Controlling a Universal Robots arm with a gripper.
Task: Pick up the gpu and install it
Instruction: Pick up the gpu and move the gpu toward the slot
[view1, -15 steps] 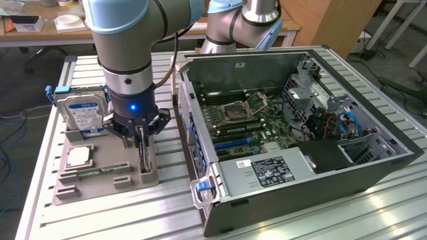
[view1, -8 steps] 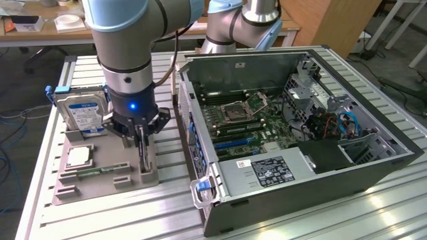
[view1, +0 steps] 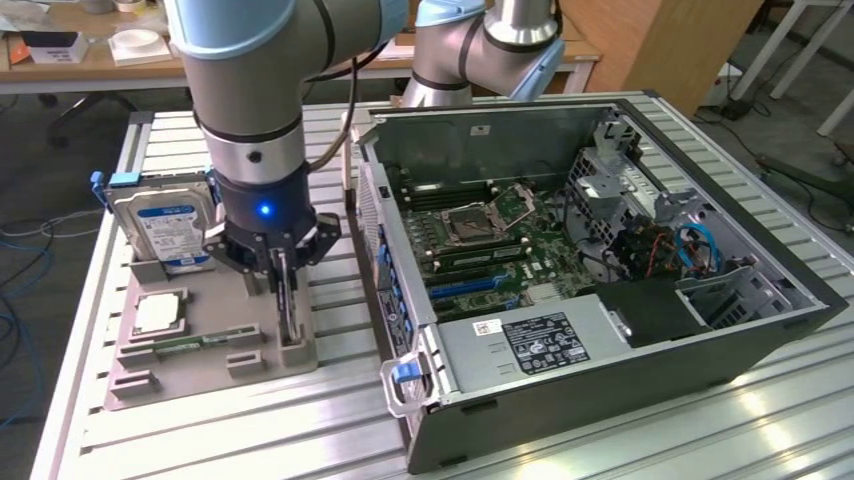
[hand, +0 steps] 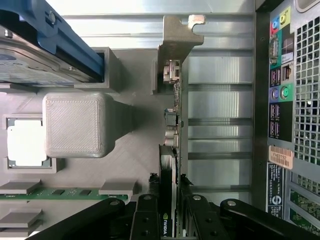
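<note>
Gpu (hand: 173, 117) stands on edge in a slot of the grey holder tray (view1: 180, 375) beside the open computer case (view1: 601, 400), its upper edge exposed and clamped between the narrowed jaws of the gripper (view1: 282, 288).

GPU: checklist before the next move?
1. claw straddles gpu: ok, one finger on each side.
2. claw shut on gpu: ok.
3. gpu lifted out of tray: not ok, it stands on edge in its slot.
4. hard drive apart from claw: ok.
5. case open, motherboard exposed: ok.
</note>
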